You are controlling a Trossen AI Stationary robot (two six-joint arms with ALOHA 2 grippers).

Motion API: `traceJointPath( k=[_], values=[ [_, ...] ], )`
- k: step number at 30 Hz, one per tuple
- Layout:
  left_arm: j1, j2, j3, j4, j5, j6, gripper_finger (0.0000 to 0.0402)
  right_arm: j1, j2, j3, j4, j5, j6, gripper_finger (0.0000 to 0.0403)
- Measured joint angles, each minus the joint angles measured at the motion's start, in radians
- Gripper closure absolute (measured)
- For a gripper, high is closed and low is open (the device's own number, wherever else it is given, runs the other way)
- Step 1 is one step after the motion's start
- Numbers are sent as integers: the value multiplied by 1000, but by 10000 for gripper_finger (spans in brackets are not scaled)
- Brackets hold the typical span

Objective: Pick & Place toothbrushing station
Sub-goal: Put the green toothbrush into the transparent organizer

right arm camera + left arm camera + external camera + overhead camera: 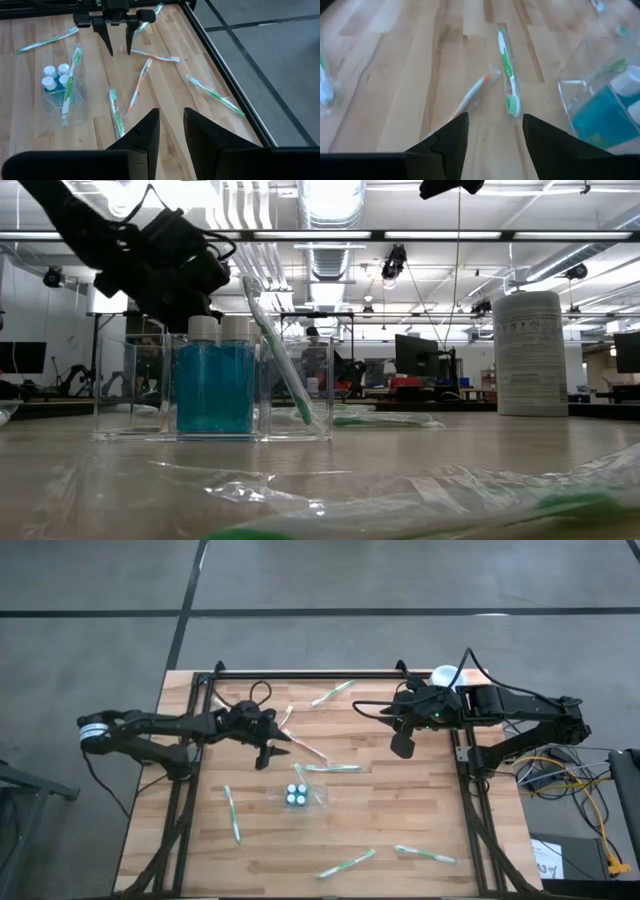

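We see a clear organizer [297,796] near the middle of the wooden counter [400,830], holding blue bottles [217,385] with white caps and one green toothbrush [283,362] leaning in it. Other wrapped toothbrushes lie scattered around. An orange toothbrush [474,93] and a green one [507,72] lie just ahead of the left tool [272,750], which hovers released, grasping nothing. The right tool [401,745] hangs farther right, fingers slightly parted and empty, near a white canister [443,675].

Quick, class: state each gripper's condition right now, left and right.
Left gripper: open, holding nothing, above the table.
Right gripper: nearly closed, holding nothing.
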Motion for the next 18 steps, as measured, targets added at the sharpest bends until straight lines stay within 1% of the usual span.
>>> traceJointPath(
  k=[3, 6, 10, 18],
  values=[
    [0, 19, -38, 123, 0, -14, 209, 0, 0, 0, 0, 0, 0, 321],
    [0, 50, -38, 149, 0, -48, 209, 0, 0, 0, 0, 0, 0, 321],
    [0, 113, 6, 92, 15, -68, 209, 0, 0, 0, 0, 0, 0, 321],
    [-3, 269, 168, -78, 59, 78, 209, 0, 0, 0, 0, 0, 0, 321]
  ],
)
